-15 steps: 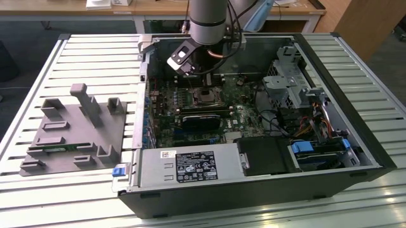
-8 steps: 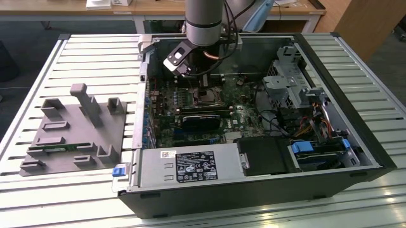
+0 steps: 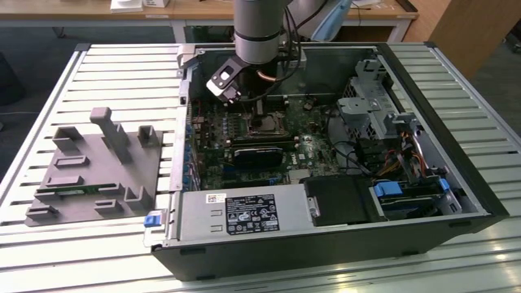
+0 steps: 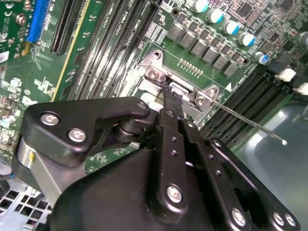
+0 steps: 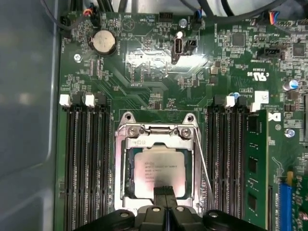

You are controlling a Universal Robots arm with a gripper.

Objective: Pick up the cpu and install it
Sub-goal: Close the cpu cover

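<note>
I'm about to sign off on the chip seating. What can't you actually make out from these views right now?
- Near edge of the silvery-grey square cpu in its socket: covered by the black end effector in the first wrist view.
- Whether the fingertips touch the cpu: not resolvable in both wrist views.
- Second wrist view: the end effector body blocks most of the metal socket frame.
- Exterior view: the grey robot arm overhangs the socket.

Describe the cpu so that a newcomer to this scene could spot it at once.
Inside the open computer case, find the green motherboard. At its middle, between black memory slots, a metal socket frame holds the cpu: the sole flat silvery square, just beyond the gripper.
</note>
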